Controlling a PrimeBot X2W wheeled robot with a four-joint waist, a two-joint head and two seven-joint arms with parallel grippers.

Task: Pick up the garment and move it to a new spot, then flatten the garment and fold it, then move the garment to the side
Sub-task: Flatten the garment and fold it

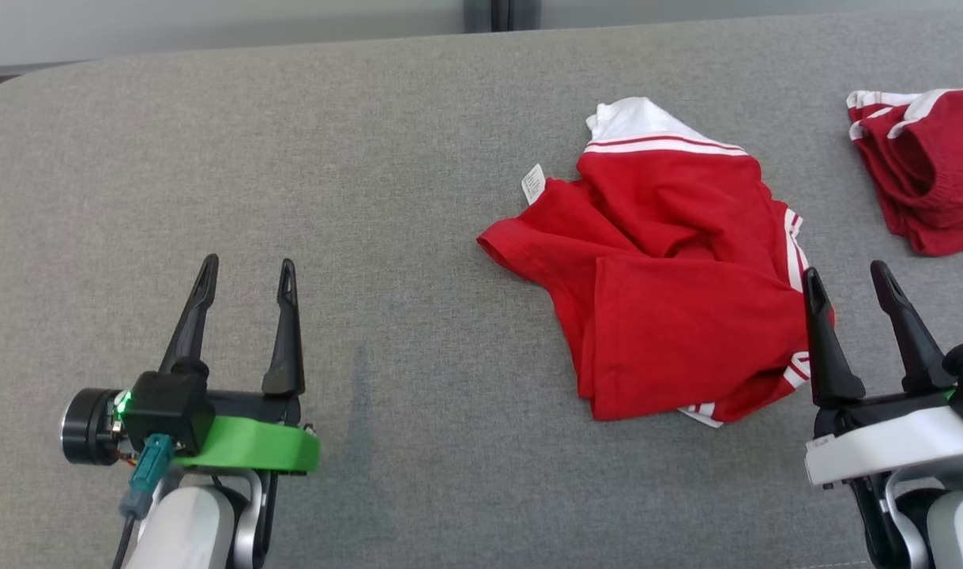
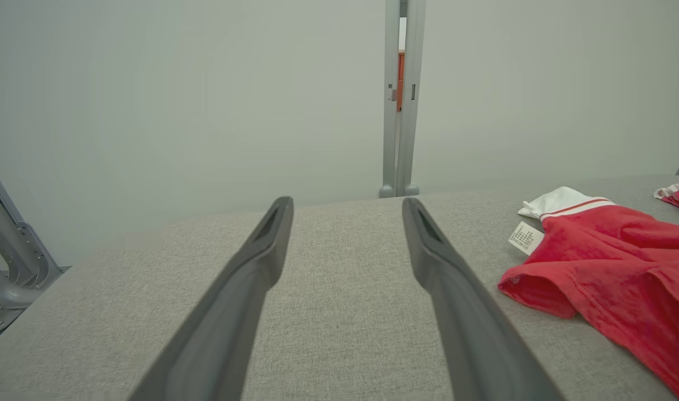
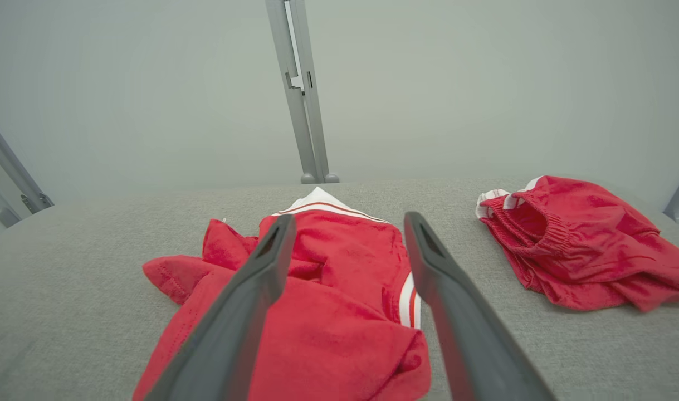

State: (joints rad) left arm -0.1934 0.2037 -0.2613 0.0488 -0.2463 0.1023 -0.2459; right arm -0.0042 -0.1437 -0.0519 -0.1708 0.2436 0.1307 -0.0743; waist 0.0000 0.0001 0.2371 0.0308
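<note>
Crumpled shirt (image 1: 671, 269): soft, light, probably limp | right gripper (image 1: 844, 273) spread, empty, at its edge | left gripper (image 1: 248, 265) likewise, well apart | pinch hem corners.

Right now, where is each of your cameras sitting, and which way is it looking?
Head view: on my head, looking forward and down at the grey table, red shirt and red shorts; left gripper and right gripper show, both open.
Left wrist view: on the left wrist, looking along its fingers across the table to the wall.
Right wrist view: on the right wrist, looking along its fingers over the shirt.
Both wrist views share the shirt and the grey post.
</note>
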